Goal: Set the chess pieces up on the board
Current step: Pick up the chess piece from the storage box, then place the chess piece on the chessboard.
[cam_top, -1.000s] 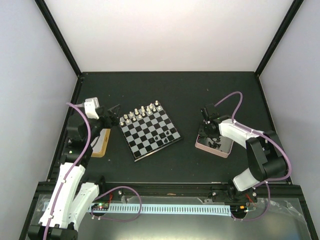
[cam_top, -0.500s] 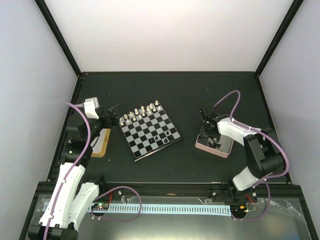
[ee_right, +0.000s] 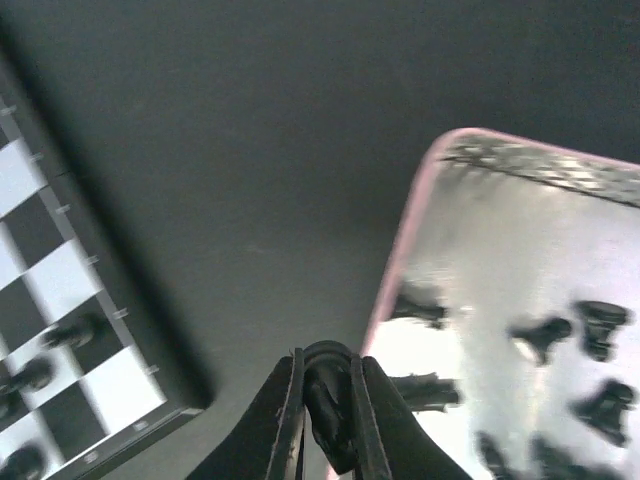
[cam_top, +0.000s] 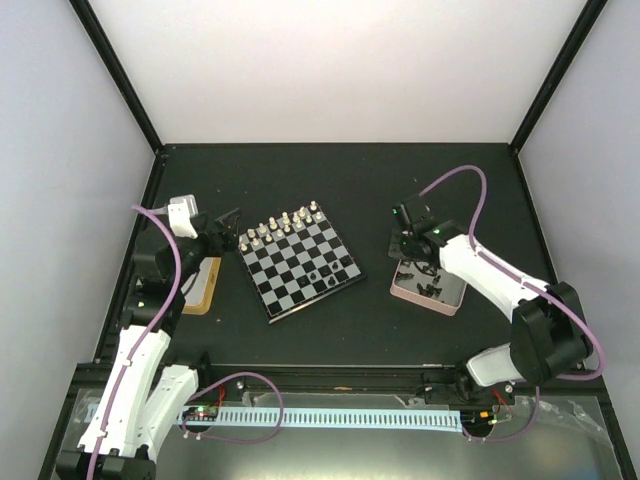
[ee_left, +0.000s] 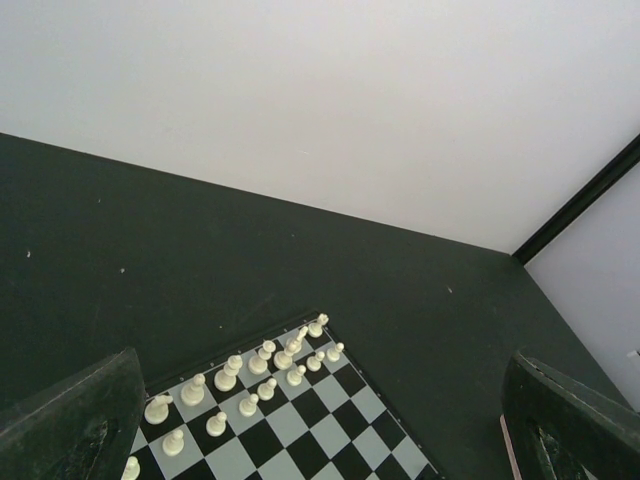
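Observation:
The board (cam_top: 291, 283) lies left of centre. Two rows of white chess pieces (cam_top: 281, 226) stand along its far edge, and they also show in the left wrist view (ee_left: 262, 365). A few black pieces (cam_top: 317, 275) stand on its near right squares. My right gripper (cam_top: 407, 244) is shut on a black chess piece (ee_right: 328, 400) and hangs over the left rim of the pink-rimmed tray (ee_right: 398, 260). My left gripper (cam_top: 229, 228) is open and holds nothing, just off the board's left corner; its fingers (ee_left: 72, 420) frame the view.
The pink-rimmed metal tray (cam_top: 452, 303) to the right of the board holds several loose black pieces (ee_right: 590, 330), some of them lying down. A tan-rimmed tray (cam_top: 204, 290) lies at the left, beside my left arm. Black frame posts stand at the table's corners.
My right gripper has tightened on a black piece in the pink tray. It has risen and shifted left towards the board. The left arm has not moved.

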